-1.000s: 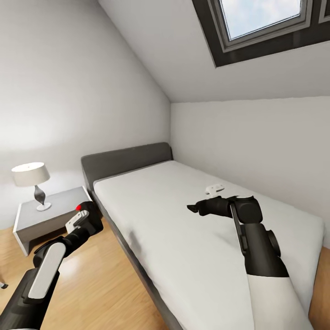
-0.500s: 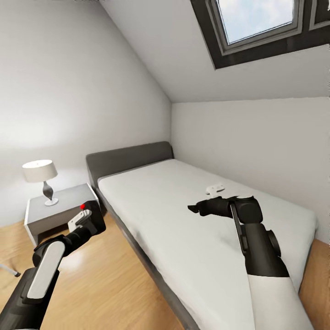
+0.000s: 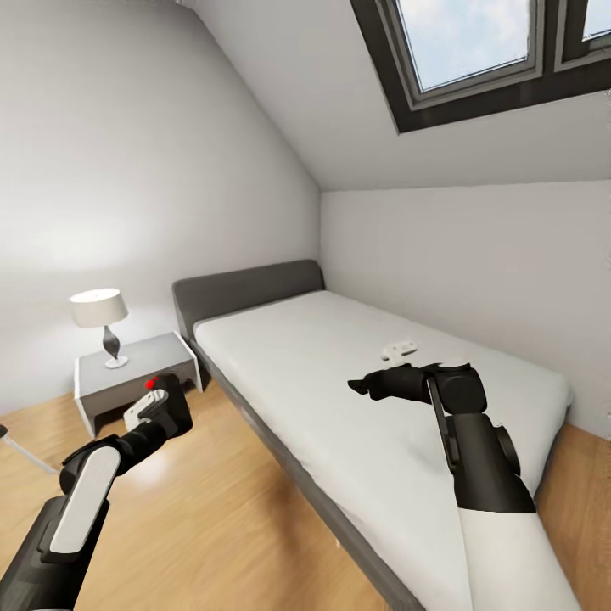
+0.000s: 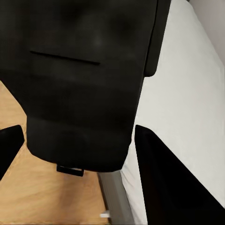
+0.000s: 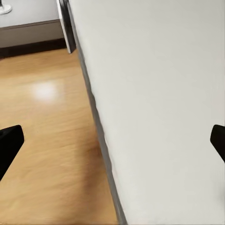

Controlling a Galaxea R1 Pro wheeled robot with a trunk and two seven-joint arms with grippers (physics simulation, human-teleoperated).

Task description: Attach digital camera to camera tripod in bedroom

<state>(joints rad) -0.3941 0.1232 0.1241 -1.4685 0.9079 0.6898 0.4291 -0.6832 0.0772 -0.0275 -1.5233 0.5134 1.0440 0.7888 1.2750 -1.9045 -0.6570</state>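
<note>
While the view has swung left, sliding the bed (image 3: 356,373) and nightstand (image 3: 136,378) rightward, the left gripper (image 4: 77,140) stays clamped on the camera (image 3: 165,406), the right gripper (image 5: 112,140) gapes empty, suggesting a search for the tripod.

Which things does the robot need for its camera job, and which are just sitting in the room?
For the job:
- digital camera, held in the left gripper
- a thin silver leg at the view's left edge, perhaps the camera tripod

Just sitting there:
- bed
- lamp
- bedside table
- skylight
- right gripper, open and empty
</note>
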